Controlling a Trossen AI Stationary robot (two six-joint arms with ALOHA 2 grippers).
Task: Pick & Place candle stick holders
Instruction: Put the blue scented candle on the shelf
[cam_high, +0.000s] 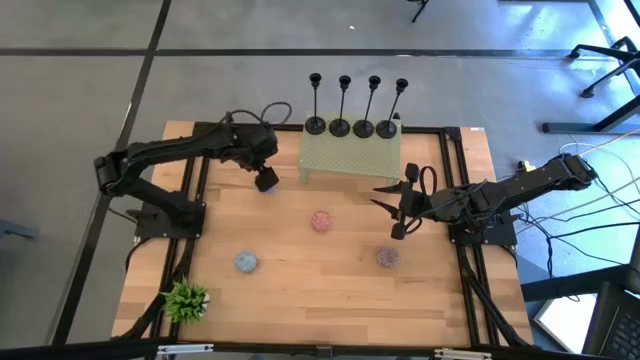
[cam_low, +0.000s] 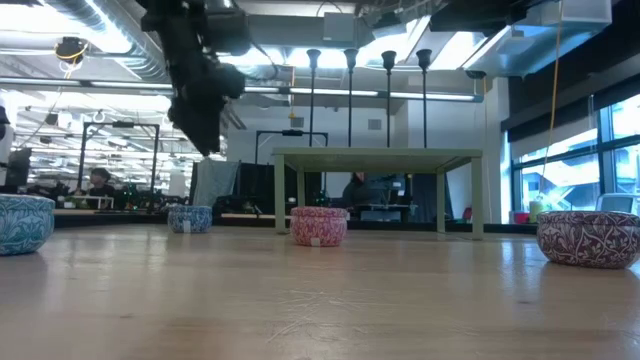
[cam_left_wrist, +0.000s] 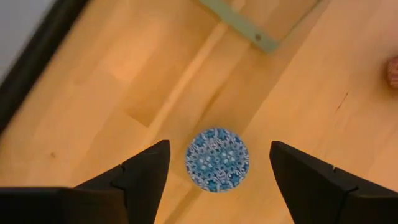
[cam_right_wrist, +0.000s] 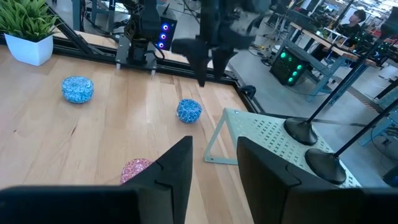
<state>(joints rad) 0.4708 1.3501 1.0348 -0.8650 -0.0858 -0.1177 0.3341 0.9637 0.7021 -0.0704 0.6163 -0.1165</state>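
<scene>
I'm working over one wooden table (cam_high: 300, 290), both arms out above it. One pale green perforated stand (cam_high: 350, 155) is sitting at the far edge, and on its back edge four candle stick holders (cam_high: 358, 127) are standing upright in a row, bases touching or nearly so, none of them in my fingers. One small potted plant (cam_high: 186, 300) is sitting at the near left corner.

Counting little patterned bowls, I'm seeing four: one blue bowl under my left gripper (cam_left_wrist: 217, 160), one blue bowl near the plant (cam_high: 246, 262), one pink bowl (cam_high: 321, 220) mid-table, and one purple bowl (cam_high: 388, 257) on the right.

My left gripper (cam_high: 266, 181) is hovering just beside the stand's left end, fingers spread wide and holding nothing, looking straight down on that blue bowl. My right gripper (cam_high: 392, 208) is hanging above the table between the pink and purple bowls, near the stand's right front corner, fingers parted and empty too.
</scene>
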